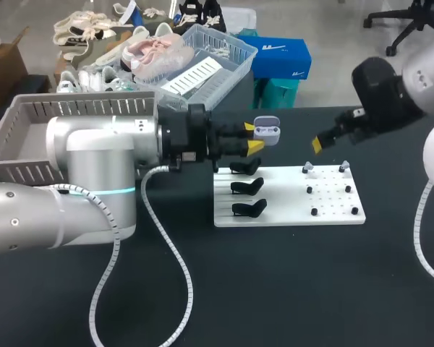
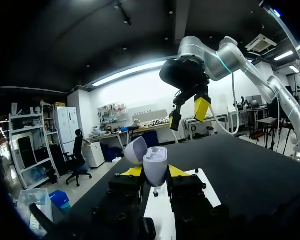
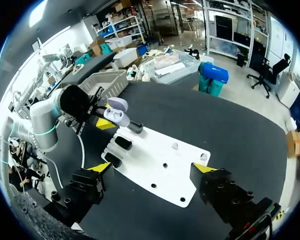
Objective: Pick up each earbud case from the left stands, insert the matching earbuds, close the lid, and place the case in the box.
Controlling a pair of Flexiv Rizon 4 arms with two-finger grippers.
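Holding the lid-open earbud case (image 1: pixel 267 130) pinched at frame centre, left gripper (image 1: pixel 253 137) faces the spread, empty right gripper (image 1: pixel 330 149), which hangs nearer the earbuds (image 1: pixel 309 168) at centre right.

This is a robotics lab. A left arm (image 1: pixel 94 159) and a right arm (image 1: pixel 427 65), silver-shelled with exposed cables, reach over a black counter (image 1: pixel 289 289). It carries a white fixture board (image 1: pixel 282 210) with black stands (image 1: pixel 247 188) and pegs (image 1: pixel 315 212). A grey slatted box (image 1: pixel 29 123) sits far left.
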